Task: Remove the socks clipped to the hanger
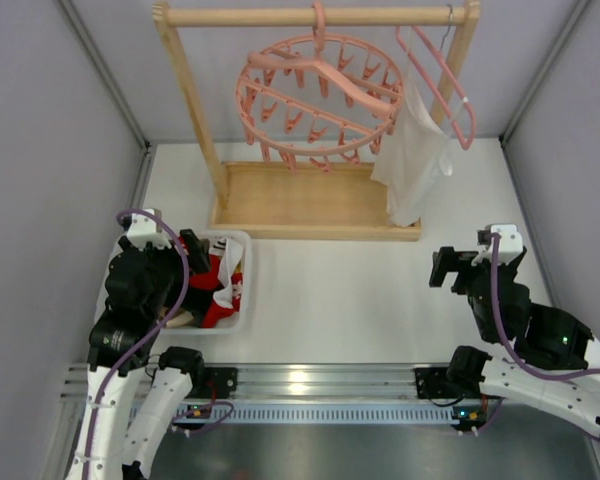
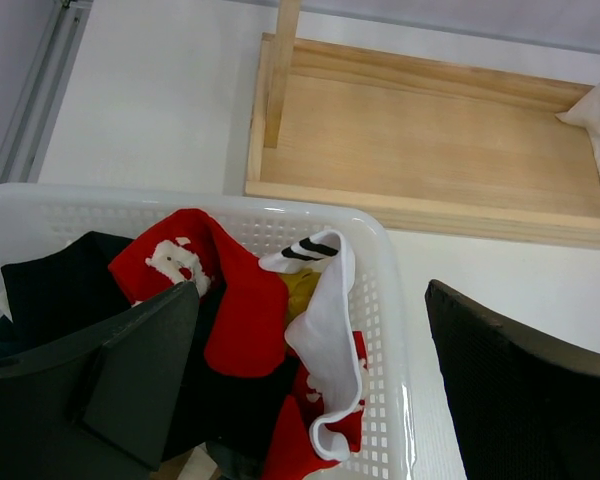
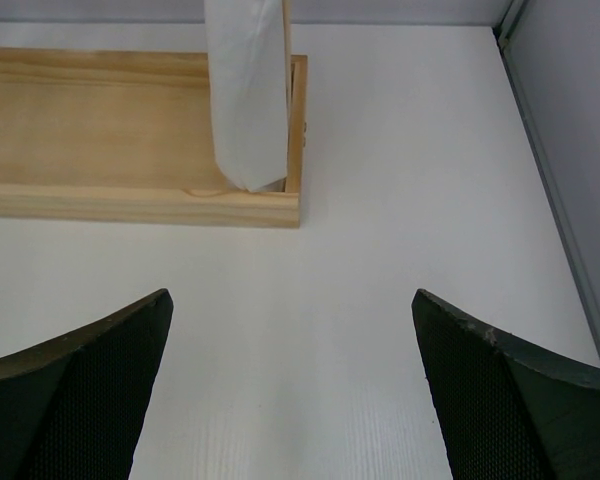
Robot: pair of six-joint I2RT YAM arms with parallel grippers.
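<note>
Several socks (image 2: 245, 325) heaped in basket (image 2: 210, 198) beneath parted left jaws.

We see the hanger (image 1: 318, 100) hooked on the wooden rack's (image 1: 310, 200) bar, a white bag (image 1: 411, 160) beside it. The socks (image 1: 220, 290) lie in the basket (image 1: 247, 290) under our left gripper (image 1: 193, 250).

Left claw (image 2: 312, 292), right claw (image 3: 291, 296), both agape.
</note>
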